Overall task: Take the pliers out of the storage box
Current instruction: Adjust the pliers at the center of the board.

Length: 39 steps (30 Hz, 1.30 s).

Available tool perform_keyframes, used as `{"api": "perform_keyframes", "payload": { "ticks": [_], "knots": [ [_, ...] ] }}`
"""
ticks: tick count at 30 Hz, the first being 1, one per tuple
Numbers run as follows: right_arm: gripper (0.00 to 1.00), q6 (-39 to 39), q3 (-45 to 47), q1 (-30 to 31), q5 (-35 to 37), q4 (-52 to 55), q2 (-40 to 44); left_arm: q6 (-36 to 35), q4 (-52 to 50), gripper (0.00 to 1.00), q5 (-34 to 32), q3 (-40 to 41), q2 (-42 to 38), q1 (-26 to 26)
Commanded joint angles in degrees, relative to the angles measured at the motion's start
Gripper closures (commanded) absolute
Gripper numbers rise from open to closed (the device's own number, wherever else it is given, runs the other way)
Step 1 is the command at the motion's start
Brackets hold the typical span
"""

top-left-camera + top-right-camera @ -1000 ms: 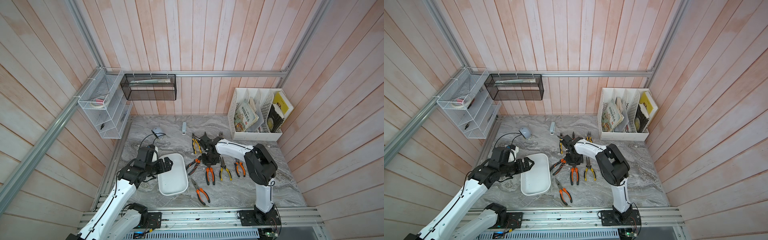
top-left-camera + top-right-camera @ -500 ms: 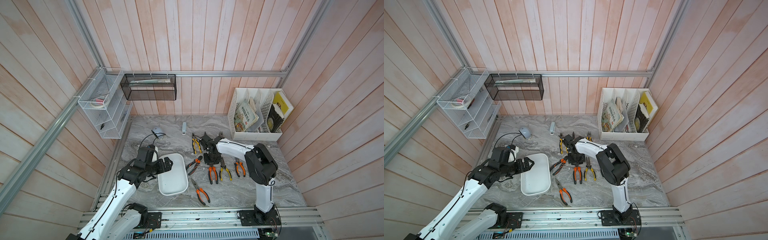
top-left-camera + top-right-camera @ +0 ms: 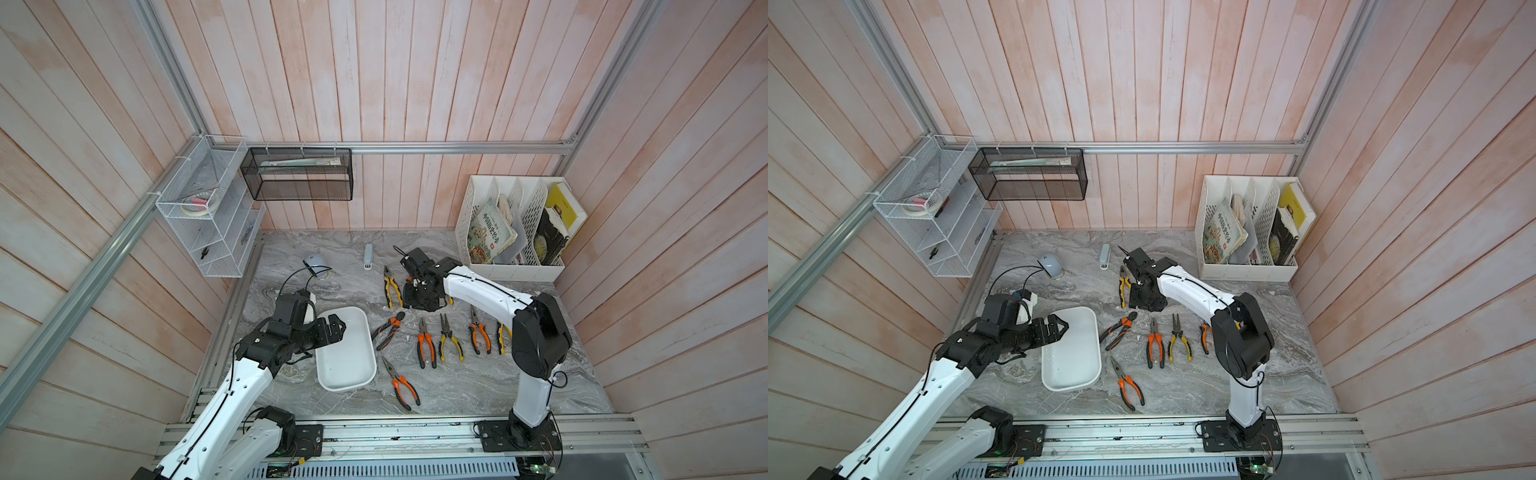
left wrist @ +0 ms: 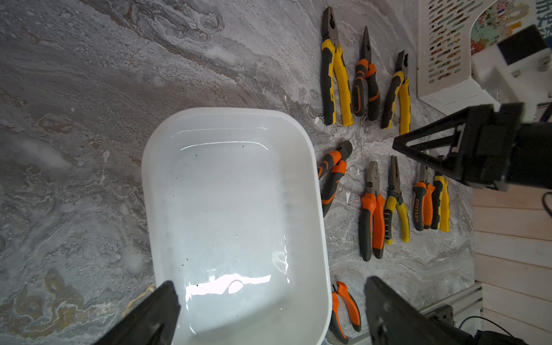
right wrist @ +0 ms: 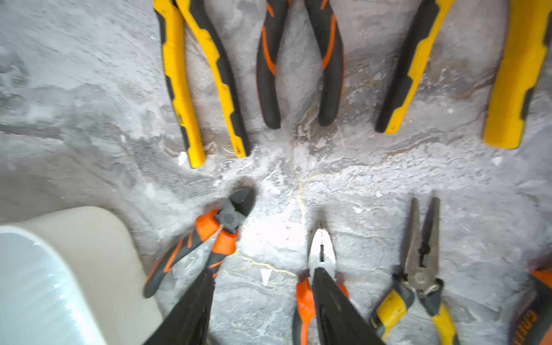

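as the storage box lies empty, the pliers, nine, lie on the marble tabletop beside it: probably heavy, stiff, rubber-handled, best pinched across both handles; left gripper and right gripper: jaws apart, empty.

Bright even light; glare on storage box; right wrist view blurred.

White-shelled, black-jointed left arm: reaching forward, elbow bent; its black two-fingered left gripper tilted downward, jaws wide apart, empty. Matching right arm: forearm stretched out; right gripper pointing down, jaws parted, empty.
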<state>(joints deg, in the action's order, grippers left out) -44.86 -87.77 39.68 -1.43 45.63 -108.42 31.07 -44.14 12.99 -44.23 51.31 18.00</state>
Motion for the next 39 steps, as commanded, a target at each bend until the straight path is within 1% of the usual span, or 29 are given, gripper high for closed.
{"api": "perform_keyframes", "payload": {
  "ticks": [1, 2, 3, 4, 6, 11, 16, 23, 25, 30, 33, 35, 38, 39],
  "knots": [
    [0.18, -9.4, 0.8, 1.5, -4.5, -5.0, -0.9, -0.8, 1.0, 0.0, -0.8, 0.3, -0.6, -0.3],
    [0.08, -10.7, 0.1, 2.3, -4.9, -5.1, -2.1, -0.9, 1.2, 0.0, -0.8, 0.4, -0.9, -0.3],
    [0.07, -11.3, -0.7, 2.9, -4.9, -4.7, -3.0, -0.9, 1.4, 0.0, -0.8, 0.4, -1.3, -0.2],
    [0.02, -11.9, -1.8, 3.7, -4.1, -3.8, -4.0, -0.9, 1.5, 0.0, -0.8, 0.5, -1.7, -0.3],
    [0.02, -13.4, -3.3, 4.7, -1.7, -1.5, -5.2, -1.0, 1.6, 0.0, -0.6, 0.5, -2.3, -0.2],
    [0.02, -18.9, -3.1, 6.3, 1.4, 0.8, -5.7, -1.4, 2.5, 0.0, 0.3, 1.0, -3.4, -0.4],
    [0.05, -23.3, -3.1, 7.8, 2.0, 1.9, -7.4, -2.0, 3.0, 0.0, 1.5, 1.2, -3.7, -0.3],
    [0.09, -27.8, -2.7, 9.9, 0.1, -1.2, -10.7, -2.3, 3.7, 0.0, 2.7, 1.5, -4.7, -0.4],
    [0.09, -28.3, -3.4, 10.2, -0.7, -2.3, -12.0, -2.5, 3.6, 0.0, 2.9, 1.4, -4.6, -0.5],
    [0.12, -27.9, -5.6, 10.5, -0.8, -0.5, -15.6, -2.6, 3.6, 0.0, 2.9, 1.4, -4.9, -0.5],
    [0.15, -27.7, -3.8, 10.6, 0.2, -0.2, -15.6, -2.5, 3.6, 0.0, 2.9, 1.4, -4.9, -0.5],
    [0.19, -27.6, -0.8, 10.7, 0.5, -1.2, -14.7, -2.5, 3.6, 0.0, 2.9, 1.4, -4.8, -0.5],
    [0.27, -27.9, 4.7, 10.9, 0.6, -3.9, -12.3, -2.3, 3.5, 0.0, 2.6, 1.4, -4.7, -0.5],
    [0.32, -27.9, 6.3, 10.9, 0.6, -4.8, -11.6, -2.3, 3.4, 0.0, 2.6, 1.4, -4.7, -0.5]
  ]
}}
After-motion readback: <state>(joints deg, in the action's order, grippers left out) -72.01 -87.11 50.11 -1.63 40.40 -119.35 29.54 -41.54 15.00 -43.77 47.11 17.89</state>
